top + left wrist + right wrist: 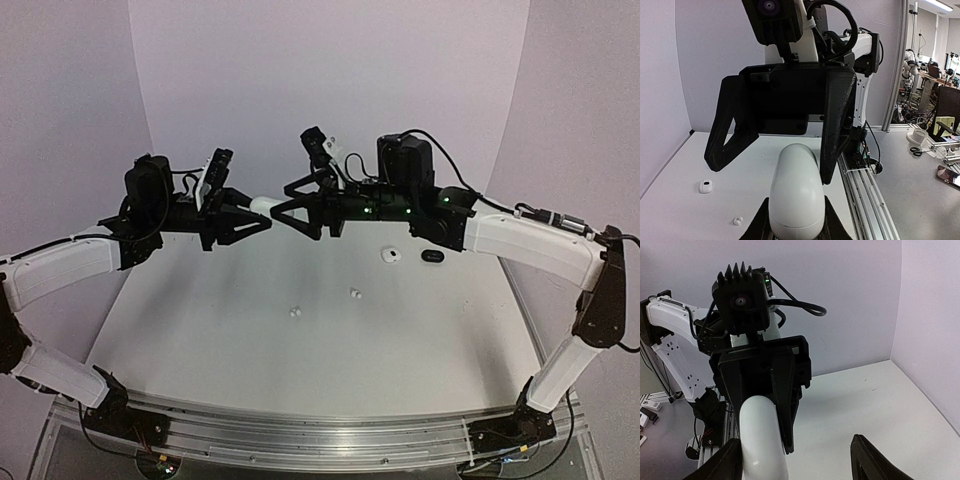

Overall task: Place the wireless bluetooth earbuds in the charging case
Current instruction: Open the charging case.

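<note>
Closest to the left wrist camera we find the white charging case (pixel 795 200), a smooth oblong pinched at its near end by the left gripper (pixel 250 216), whose fingers sit snug against both flanks. Both arms are raised above the worktop (pixel 200 340), meeting nose to nose, and the right gripper (pixel 288 208) faces the case with its fingers spread wide. The free end of the case sits between those fingers, closer to one than the other, and we cannot tell whether it touches either. From the overhead camera, taking the held case as the dial's centre, one white earbud (pixel 294 311) lies on the worktop at about 5 o'clock and a second white earbud (pixel 355 294) between 4 and 5. A small white case (pixel 391 256) and a black case (pixel 432 256) lie just beside each other at roughly 4 o'clock, all well apart from the grippers. We see no other buds, and we cannot tell whether the held case is open. We judge that the step in hand is readying this case, working its lid, so no bud is seated yet. The next move calls for the right gripper to push the lid open with a finger, while the left one holds firm. We think a smooth rounded shell could slip or twist.
</note>
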Action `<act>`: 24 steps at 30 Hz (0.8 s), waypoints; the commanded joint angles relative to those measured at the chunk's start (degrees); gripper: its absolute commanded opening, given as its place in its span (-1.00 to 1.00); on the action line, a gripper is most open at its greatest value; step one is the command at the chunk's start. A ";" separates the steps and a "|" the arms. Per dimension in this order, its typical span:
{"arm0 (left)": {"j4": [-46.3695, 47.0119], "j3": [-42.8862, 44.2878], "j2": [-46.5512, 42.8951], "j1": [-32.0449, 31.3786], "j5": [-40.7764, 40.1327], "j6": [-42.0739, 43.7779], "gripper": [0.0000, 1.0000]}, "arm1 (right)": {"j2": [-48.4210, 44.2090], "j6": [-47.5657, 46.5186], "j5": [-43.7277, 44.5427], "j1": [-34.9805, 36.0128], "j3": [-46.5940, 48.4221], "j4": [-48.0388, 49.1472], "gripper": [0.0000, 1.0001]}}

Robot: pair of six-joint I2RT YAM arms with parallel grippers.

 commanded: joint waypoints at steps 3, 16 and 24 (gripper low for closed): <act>-1.72 1.38 -3.08 -1.22 4.28 6.58 -1.00 | 0.27 -0.15 5.60 0.18 3.39 -0.79 0.39; -6.13 0.90 -4.03 -1.56 3.89 14.70 -1.00 | 0.33 0.05 6.32 0.08 4.56 -3.45 0.33; -4.57 1.52 -3.69 -1.57 4.36 7.59 -1.00 | 0.00 1.09 6.68 0.06 3.70 -3.62 0.33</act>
